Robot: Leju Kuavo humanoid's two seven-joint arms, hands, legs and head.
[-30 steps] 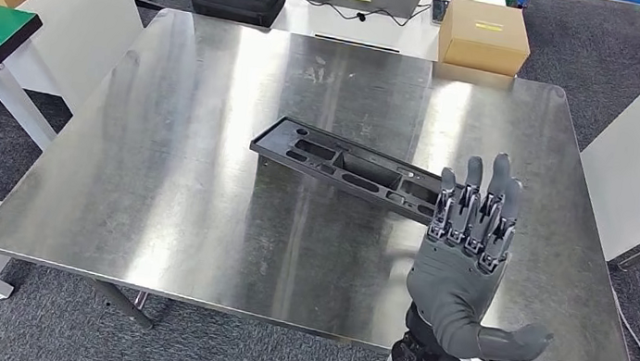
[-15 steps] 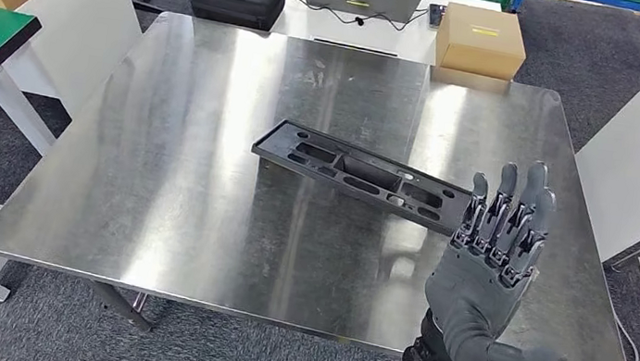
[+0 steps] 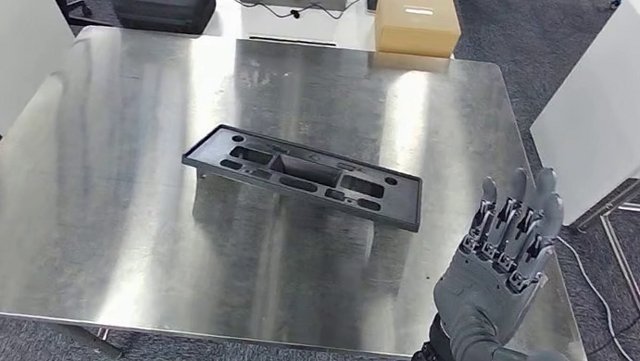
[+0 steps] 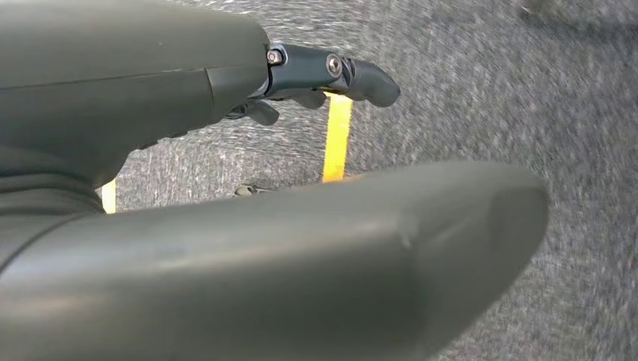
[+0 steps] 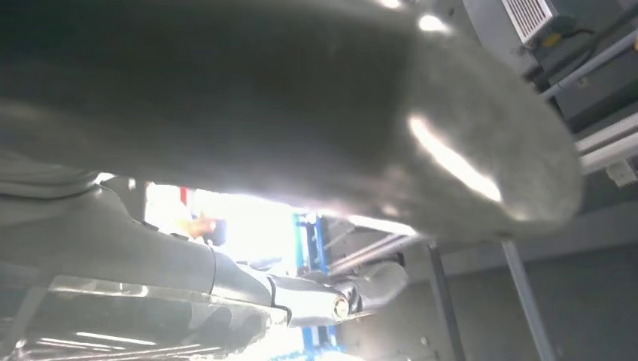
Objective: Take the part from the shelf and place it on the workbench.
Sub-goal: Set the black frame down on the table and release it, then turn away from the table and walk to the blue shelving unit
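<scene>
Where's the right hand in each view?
Head view: right hand raised at lower right, fingers apart, holding nothing, over the workbench near edge, clear of the part.
Left wrist view: not in it; this is the left hand over carpet.
Right wrist view: right hand looms close and blurred.
Shared landmark: the workbench's steel top.

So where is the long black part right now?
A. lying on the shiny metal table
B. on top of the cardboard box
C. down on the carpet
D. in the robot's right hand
A: the part lies flat on the table, with the right hand raised off to the side, open and apart from it.
</scene>
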